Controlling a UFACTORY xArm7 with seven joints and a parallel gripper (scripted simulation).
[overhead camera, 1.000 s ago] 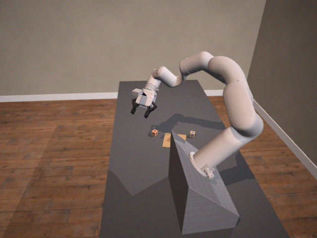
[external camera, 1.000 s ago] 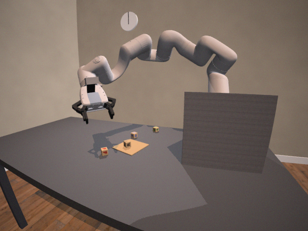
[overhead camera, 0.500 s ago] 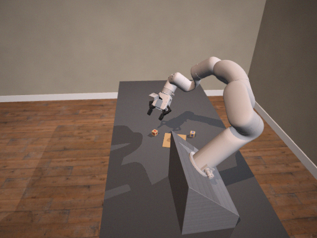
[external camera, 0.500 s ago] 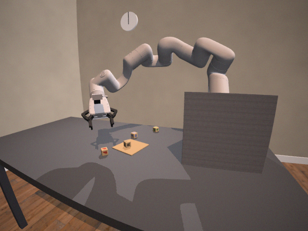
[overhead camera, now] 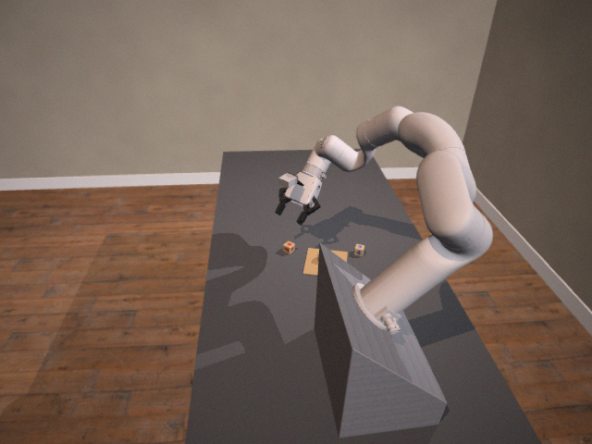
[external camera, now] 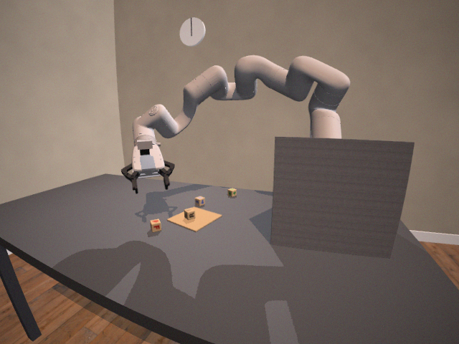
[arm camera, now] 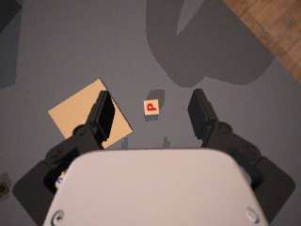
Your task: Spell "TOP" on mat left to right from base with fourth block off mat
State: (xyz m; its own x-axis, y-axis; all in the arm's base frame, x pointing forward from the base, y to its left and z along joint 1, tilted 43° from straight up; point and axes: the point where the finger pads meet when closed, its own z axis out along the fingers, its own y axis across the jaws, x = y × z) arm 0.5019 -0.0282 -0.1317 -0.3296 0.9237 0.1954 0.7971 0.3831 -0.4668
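Note:
My gripper (overhead camera: 297, 210) is open and empty, hovering well above the table. A wooden block with a red P (arm camera: 151, 107) lies on the table directly below, between my fingers in the wrist view. It sits just off the tan mat (external camera: 194, 218), near its edge, and also shows in the top and exterior views (overhead camera: 289, 247) (external camera: 155, 225). A block with a black letter (external camera: 189, 213) lies on the mat. A block with a blue letter (external camera: 200, 201) and one with a green letter (external camera: 232, 192) lie on the table beyond the mat. I cannot read those letters.
The large grey wedge-shaped base (overhead camera: 377, 353) carrying the arm stands close in front of the mat and hides part of it in the top view. It also shows in the exterior view (external camera: 337, 196). The table's long edge and wooden floor lie to one side (arm camera: 277, 28).

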